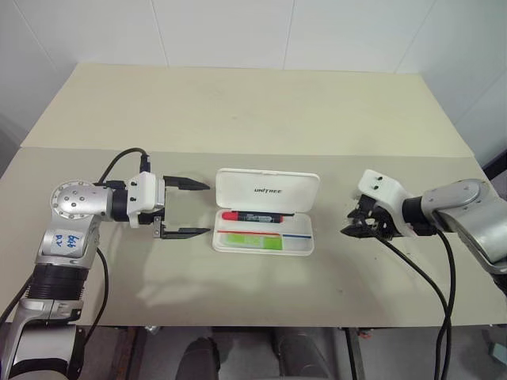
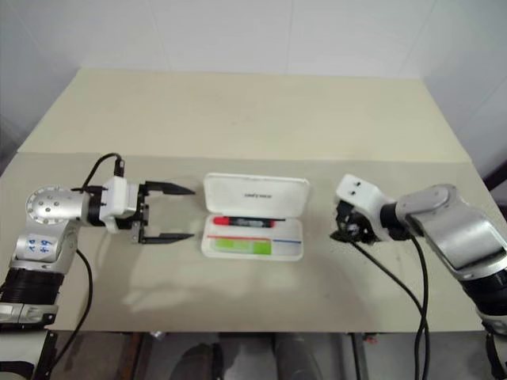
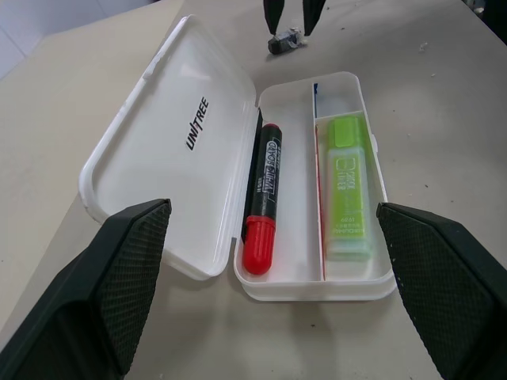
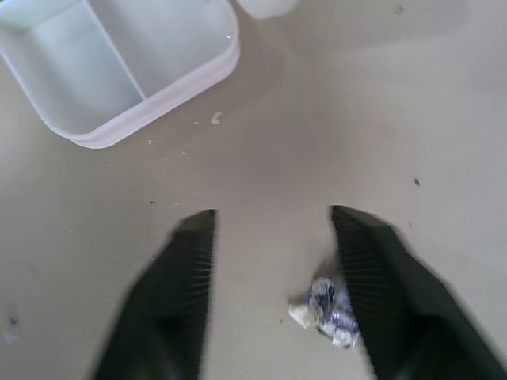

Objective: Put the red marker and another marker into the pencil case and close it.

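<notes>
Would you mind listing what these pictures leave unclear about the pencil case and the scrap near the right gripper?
- Small scrap by the right gripper: blurred in the right wrist view, unidentifiable.
- Pencil case: cut off by that view's edge.
- Red marker barrel print: too small to read in the left wrist view.

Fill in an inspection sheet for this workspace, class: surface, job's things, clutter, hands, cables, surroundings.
Surface: beige table, a seam across it.
Job's things: pencil case open, lid back; red marker and green highlighter inside, in separate compartments.
Clutter: small crumpled scrap on the table by the right hand.
Hands: left hand open, beside the case; right hand open, empty, over the table.
Cables: black cable along the right arm.
Surroundings: white tiled wall.
</notes>
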{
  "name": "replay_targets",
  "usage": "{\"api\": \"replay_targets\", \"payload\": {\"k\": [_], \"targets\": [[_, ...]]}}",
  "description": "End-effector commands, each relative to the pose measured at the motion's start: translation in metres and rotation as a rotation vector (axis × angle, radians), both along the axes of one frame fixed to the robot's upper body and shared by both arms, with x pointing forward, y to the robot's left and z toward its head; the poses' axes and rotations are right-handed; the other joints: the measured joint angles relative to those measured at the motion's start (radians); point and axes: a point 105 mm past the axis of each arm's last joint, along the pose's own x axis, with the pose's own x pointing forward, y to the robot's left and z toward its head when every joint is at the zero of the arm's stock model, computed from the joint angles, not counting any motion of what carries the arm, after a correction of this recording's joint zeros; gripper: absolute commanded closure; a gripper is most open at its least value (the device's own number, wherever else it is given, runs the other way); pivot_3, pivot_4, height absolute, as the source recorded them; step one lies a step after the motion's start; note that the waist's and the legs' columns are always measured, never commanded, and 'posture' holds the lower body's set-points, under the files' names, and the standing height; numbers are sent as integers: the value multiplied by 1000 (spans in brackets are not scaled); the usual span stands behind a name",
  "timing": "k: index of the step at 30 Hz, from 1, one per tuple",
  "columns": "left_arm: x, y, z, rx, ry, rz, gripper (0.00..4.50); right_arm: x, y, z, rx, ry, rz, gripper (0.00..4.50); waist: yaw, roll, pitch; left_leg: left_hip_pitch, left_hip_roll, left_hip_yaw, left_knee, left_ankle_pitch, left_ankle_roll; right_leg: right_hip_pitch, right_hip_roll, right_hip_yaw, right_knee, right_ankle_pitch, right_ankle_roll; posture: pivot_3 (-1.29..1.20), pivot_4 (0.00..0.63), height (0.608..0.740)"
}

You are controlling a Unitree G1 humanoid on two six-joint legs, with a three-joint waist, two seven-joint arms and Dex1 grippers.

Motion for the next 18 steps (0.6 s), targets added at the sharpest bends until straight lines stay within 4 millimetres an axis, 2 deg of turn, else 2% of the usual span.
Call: {"api": "replay_targets", "payload": {"k": [1,4,9,17,18], "targets": [[-2,1,12,-4,-50,-5,0,7,-18,19,53,-19,-187,689,0,0,0,0,0,0,0,0,0,0,0,0,0,0,0,0,150,740],[-1,0,13,-3,-50,-9,0,9,-30,9,39,22,-285,689,0,0,0,0,0,0,1,0,0,0,0,0,1,0,0,0,150,740],[1,-2,14,-2,-52,-19,0,12,-33,-4,74,81,-365,689,-2,0,0,0,0,0,1,0,0,0,0,0,1,0,0,0,150,740],[1,-1,16,1,-55,-18,0,13,-19,-20,98,125,-377,689,-2,0,0,0,0,0,0,0,0,0,0,0,1,0,0,0,150,740],[1,-1,16,1,-56,-17,0,12,-20,-24,83,134,-378,1087,-2,0,0,0,0,0,0,0,0,0,0,0,1,0,0,0,150,740]]}}
